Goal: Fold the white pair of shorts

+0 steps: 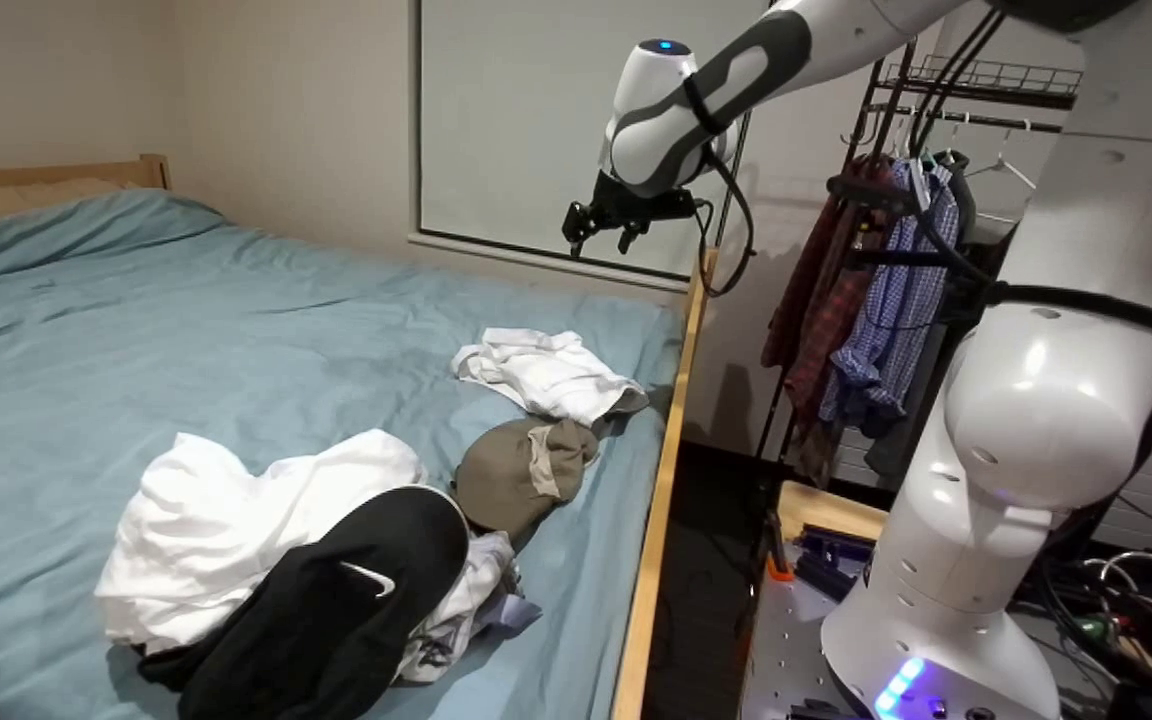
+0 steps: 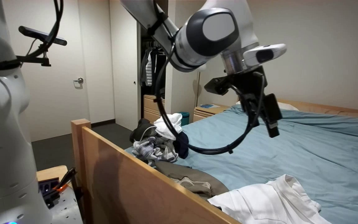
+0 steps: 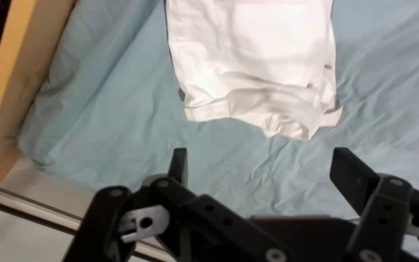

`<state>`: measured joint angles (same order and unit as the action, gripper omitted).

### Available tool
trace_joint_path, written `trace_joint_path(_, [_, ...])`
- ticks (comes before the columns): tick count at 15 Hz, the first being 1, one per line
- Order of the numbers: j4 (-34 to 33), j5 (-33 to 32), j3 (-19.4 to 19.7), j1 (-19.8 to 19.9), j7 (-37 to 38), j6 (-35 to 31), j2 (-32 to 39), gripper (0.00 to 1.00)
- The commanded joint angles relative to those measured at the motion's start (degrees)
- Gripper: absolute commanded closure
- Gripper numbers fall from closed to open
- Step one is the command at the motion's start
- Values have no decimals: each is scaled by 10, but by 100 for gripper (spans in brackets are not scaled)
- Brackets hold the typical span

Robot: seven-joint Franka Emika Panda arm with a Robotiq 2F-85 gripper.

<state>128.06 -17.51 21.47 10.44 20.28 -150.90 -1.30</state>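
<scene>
The white shorts (image 1: 551, 375) lie rumpled on the blue bed sheet near the bed's wooden edge. They also show in an exterior view (image 2: 269, 202), partly cut off at the bottom. In the wrist view the shorts (image 3: 256, 54) fill the upper middle, with one end bunched and creased toward the gripper; their far end is out of frame. My gripper (image 1: 602, 246) is in the air above the bed, apart from the shorts. In the wrist view the gripper (image 3: 259, 160) is open, with only bed sheet visible between its fingers. It also shows in an exterior view (image 2: 264, 129).
An olive cap (image 1: 511, 475) lies beside the shorts. A pile with a white garment (image 1: 236, 530), a black Nike garment (image 1: 356, 590) and a patterned cloth (image 1: 456, 610) sits further along. The wooden bed board (image 2: 141, 180) rises along the edge. A clothes rack (image 1: 866, 270) stands beyond.
</scene>
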Motion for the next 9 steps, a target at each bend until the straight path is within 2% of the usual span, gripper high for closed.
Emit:
trace_joint_path(1, [120, -49, -31, 27, -77, -4, -108, 0])
trace_joint_path(2, [63, -17, -40, 30, -38, -1, -48, 0])
trace_joint_path(4, [102, -27, -48, 38, -59, -2, -84, 0])
trace_joint_path(6, [113, -27, -50, 42, -71, -2, -99, 0])
trace_joint_path(7, [127, 44, 6, -32, -177, 9, -116, 0])
trace_joint_path(8, [132, 62, -3, -29, -203, 17, -127, 0])
trace_joint_path(9, [140, 87, -31, -13, -239, 30, -133, 0])
